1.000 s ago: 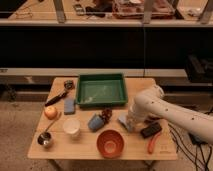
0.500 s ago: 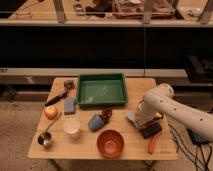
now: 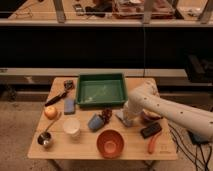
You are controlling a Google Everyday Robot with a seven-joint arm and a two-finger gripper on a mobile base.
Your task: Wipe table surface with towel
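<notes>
My white arm (image 3: 165, 110) reaches in from the right over the wooden table (image 3: 75, 150). The gripper (image 3: 126, 119) is low above the table surface, just in front of the green tray's front right corner. A small pale grey-blue patch (image 3: 121, 116) that looks like the towel shows at the gripper's end, on the tabletop. The arm hides most of it, and the hold on it does not show.
The green tray (image 3: 100, 90) sits at the back middle. A blue cup (image 3: 95, 122) and a dark red item (image 3: 106, 114) lie left of the gripper. In front are an orange bowl (image 3: 110, 143), a white cup (image 3: 71, 126) and a metal cup (image 3: 45, 140). A black object (image 3: 151, 130) and an orange stick (image 3: 152, 145) lie right.
The gripper moved a little to the right above the table, then back to the left toward the blue cup. The other objects have stayed in place.
</notes>
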